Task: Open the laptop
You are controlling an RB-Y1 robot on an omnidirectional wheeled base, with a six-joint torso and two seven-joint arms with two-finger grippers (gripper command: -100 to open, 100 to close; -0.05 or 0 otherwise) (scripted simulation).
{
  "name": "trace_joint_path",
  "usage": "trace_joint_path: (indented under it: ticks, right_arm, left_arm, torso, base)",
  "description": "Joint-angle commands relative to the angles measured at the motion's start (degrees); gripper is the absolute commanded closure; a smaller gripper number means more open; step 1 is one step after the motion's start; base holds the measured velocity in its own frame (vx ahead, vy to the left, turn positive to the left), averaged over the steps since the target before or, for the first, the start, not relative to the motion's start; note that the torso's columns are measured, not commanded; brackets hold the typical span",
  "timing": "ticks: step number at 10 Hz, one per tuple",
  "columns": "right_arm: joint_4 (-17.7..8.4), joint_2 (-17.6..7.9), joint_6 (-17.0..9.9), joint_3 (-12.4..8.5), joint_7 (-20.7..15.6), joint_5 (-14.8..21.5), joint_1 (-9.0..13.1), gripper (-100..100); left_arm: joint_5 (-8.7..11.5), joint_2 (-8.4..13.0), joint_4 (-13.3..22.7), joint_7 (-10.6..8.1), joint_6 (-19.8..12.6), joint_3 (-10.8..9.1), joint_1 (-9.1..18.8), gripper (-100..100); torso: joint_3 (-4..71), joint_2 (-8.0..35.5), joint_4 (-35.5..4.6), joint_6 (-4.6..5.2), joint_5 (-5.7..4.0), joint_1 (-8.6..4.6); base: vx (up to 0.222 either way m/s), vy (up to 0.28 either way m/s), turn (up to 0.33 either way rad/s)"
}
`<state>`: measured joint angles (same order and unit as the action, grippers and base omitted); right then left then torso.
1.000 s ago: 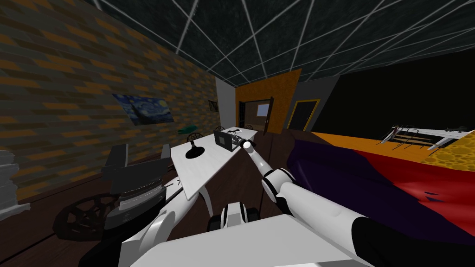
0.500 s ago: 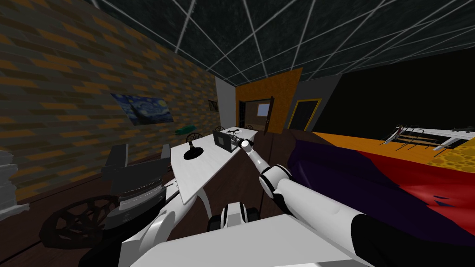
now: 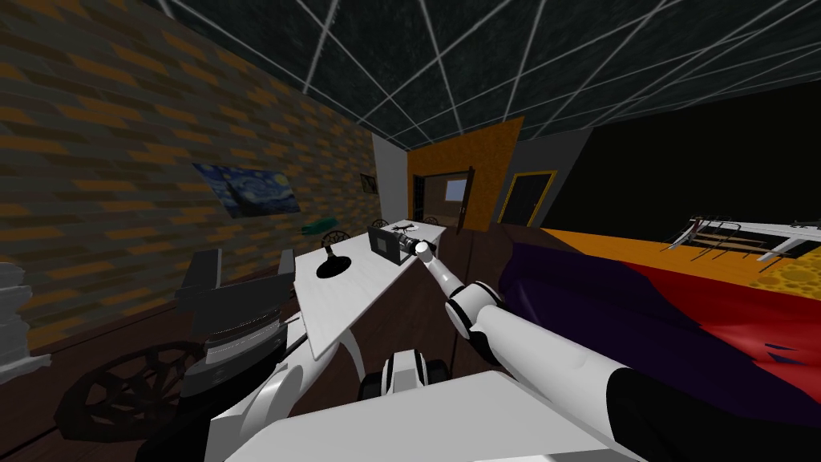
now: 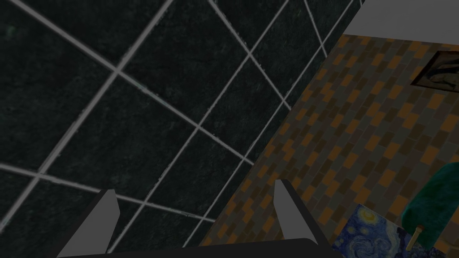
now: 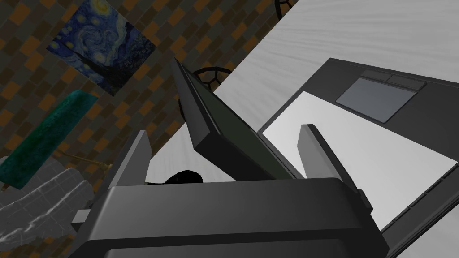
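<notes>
A dark laptop (image 3: 385, 243) stands on the white table (image 3: 353, 301), its lid up at an angle. My right arm reaches out to it, and my right gripper (image 3: 410, 247) is at the lid's near side. In the right wrist view the raised lid (image 5: 215, 130) has its corner between the open right gripper (image 5: 224, 150); neither finger presses it. The laptop's base (image 5: 430, 112), with its touchpad (image 5: 376, 96), lies flat beyond one finger (image 5: 318, 152). My left gripper (image 3: 244, 269) is held up close to my left side, open and empty, as the left wrist view shows (image 4: 192, 197).
A black stand with a round foot (image 3: 333, 265) sits on the table just this side of the laptop. A small dark object (image 3: 406, 228) lies at the far end. A wheeled chair base (image 3: 112, 393) is at the left. A purple and red bed (image 3: 641, 313) lies on the right.
The whole head view has shifted slightly, so I have moved a little. My right hand has edged left towards the laptop lid. Its fingers stay open.
</notes>
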<state>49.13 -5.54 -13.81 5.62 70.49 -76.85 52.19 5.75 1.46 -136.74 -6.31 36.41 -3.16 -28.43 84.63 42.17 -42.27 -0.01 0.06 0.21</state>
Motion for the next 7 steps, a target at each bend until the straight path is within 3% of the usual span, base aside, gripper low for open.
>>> trace_joint_path:
  ticks: [1,4,7]
  right_arm:
    - [-0.1,-0.1,-0.1,0.0,0.0,0.0,0.1,100]
    - [-3.2,-1.8,-2.8,0.2,5.2,-2.6,2.0,100]
    - [-4.2,-2.4,-3.7,0.3,6.9,-3.4,2.6,100]
  left_arm:
    - [0.0,0.0,0.0,0.00,0.0,0.00,0.0,0]
    - [0.0,0.0,0.0,0.00,0.0,0.00,0.0,0]
    - [0.0,0.0,0.0,0.00,0.0,-0.01,0.0,0]
  torso:
    - [0.0,0.1,0.0,0.00,-0.02,-0.14]
    - [0.1,-0.2,0.1,0.15,-0.14,-0.40]
    - [0.2,-0.2,0.2,0.16,-0.12,-0.39]
  base:
    - [0.006,0.006,0.002]
    - [0.042,0.003,-0.040]
    - [0.036,-0.006,-0.024]
